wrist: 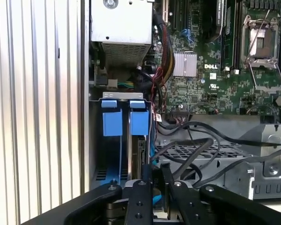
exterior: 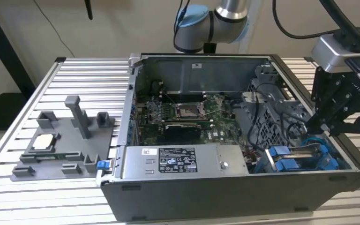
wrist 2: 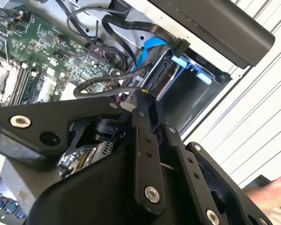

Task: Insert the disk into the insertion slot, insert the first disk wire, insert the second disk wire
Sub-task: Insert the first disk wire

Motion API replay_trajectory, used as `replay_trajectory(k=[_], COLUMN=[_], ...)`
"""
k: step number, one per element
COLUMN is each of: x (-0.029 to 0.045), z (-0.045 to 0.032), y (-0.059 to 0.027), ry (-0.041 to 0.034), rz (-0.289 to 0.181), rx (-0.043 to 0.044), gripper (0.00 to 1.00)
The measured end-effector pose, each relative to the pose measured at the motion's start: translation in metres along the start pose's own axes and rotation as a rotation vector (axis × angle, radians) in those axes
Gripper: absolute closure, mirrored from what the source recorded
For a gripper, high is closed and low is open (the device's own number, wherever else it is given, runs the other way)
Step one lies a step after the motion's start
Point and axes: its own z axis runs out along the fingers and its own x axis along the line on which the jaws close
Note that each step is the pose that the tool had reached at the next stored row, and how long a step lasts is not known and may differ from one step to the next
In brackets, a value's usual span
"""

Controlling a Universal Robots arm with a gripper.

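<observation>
Item one: the flat silver-grey disk in its bright blue plastic carrier [wrist: 141, 157] is sitting edge-on inside the grey metal insertion slot with blue tabs [wrist: 116, 95], in a corner of the open dark grey computer case [exterior: 230, 197]. My black gripper [wrist: 157, 183] is hanging just at the disk's exposed end, beside looping black cables [wrist: 192, 145]. It is clenched. The green motherboard [wrist: 201, 89] is lying further in.

Black cables [wrist: 196, 150] loop just beside the insertion slot [wrist: 113, 124], crowding one side; the case wall [wrist: 85, 93] hems the other. The power supply [exterior: 180, 161] blocks one end. Room lies open above the motherboard [exterior: 217, 112].
</observation>
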Motion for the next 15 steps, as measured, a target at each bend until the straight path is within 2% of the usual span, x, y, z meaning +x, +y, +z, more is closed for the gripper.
replay_trajectory(k=[8,15], x=[0.0057,0.0074], z=[0.0024,0.0044], y=[-0.0050,-0.0069], ry=[0.0000,0.0004], rz=[0.001,0.001], rx=[-0.0048,-0.0069], gripper=[1.00,1.00])
